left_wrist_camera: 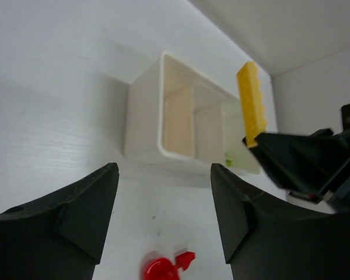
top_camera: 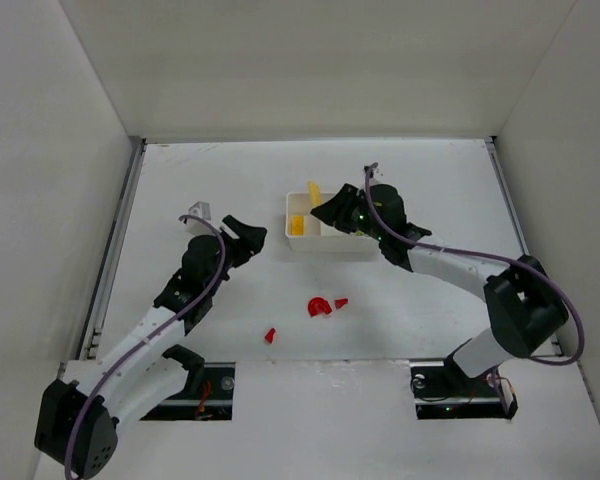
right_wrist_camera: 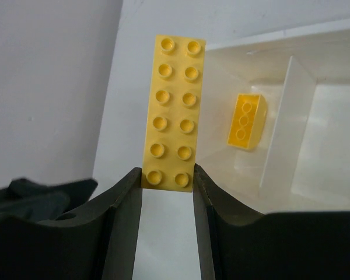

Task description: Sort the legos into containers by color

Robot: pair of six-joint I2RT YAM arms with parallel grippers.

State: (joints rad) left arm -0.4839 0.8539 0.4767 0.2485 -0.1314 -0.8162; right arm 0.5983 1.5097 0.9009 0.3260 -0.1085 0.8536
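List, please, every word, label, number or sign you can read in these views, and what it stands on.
None: no view shows readable text. The yellow plate in the right end effector shows studs with no legible embossing. The white tray and red half-disc bear no marks.

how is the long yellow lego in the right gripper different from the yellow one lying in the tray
The held lego is long, two rows of six studs; the tray lego is shorter, showing three studs. The held lego is pale yellow, the tray lego orange-yellow. The right gripper pinches the held lego's end; the tray lego lies loose in the tray. Both are studded.
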